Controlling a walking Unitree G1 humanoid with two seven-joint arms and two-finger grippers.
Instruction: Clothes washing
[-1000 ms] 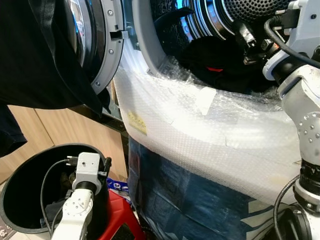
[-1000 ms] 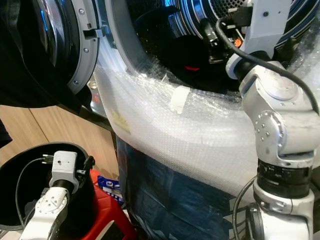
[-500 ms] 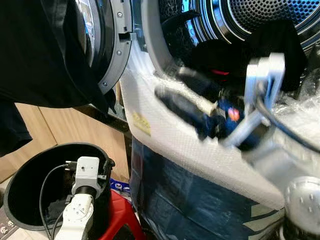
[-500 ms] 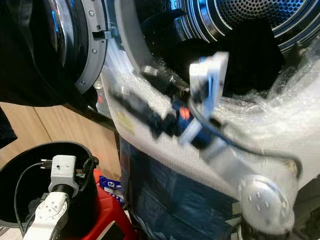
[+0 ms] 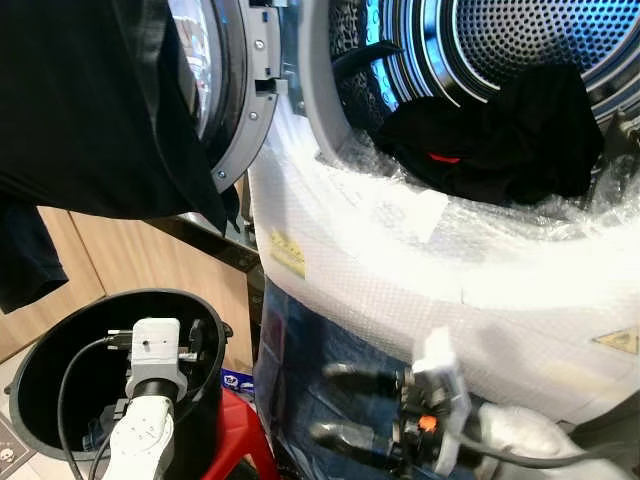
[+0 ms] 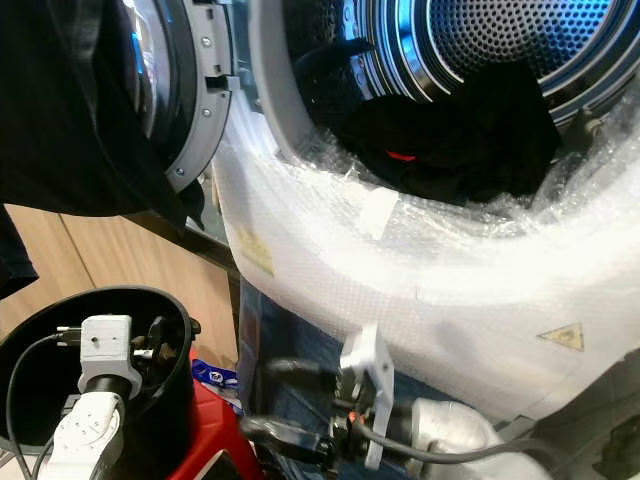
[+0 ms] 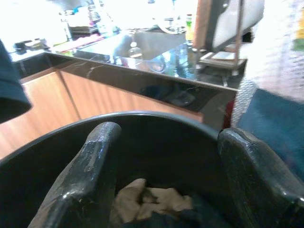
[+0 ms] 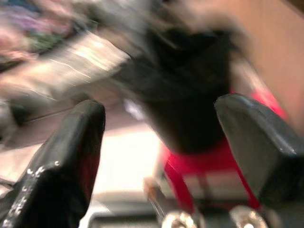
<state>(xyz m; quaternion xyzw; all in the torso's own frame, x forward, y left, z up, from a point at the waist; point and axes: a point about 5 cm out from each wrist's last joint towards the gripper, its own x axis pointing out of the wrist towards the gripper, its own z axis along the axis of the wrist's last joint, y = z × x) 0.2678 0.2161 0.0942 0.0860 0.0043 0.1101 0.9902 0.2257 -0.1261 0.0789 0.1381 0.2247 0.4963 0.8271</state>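
Observation:
The washing machine's drum [image 5: 520, 40] stands open, and a heap of black clothes [image 5: 500, 130] with a red tag lies at its mouth. My right gripper [image 5: 322, 402] hangs low in front of the machine, open and empty, its fingers [image 8: 71, 152] pointing toward the black bucket [image 5: 40, 370]. My left gripper [image 7: 168, 137] is open inside the bucket's rim, above a pale cloth [image 7: 142, 199] and dark clothes at the bottom. Its wrist camera [image 5: 155, 345] rises over the bucket.
The round door [image 5: 235, 90] is swung open to the left, with a black garment [image 5: 80, 100] hanging in front of it. Bubble wrap [image 5: 420, 270] covers the washer's front over blue sheeting [image 5: 320, 340]. A red stool [image 5: 235, 430] stands beside the bucket, wooden cabinets behind.
My right arm has swung out of the drum and down in front of the washer. The black clothes now lie uncovered in the drum's mouth. The camera shifted slightly.

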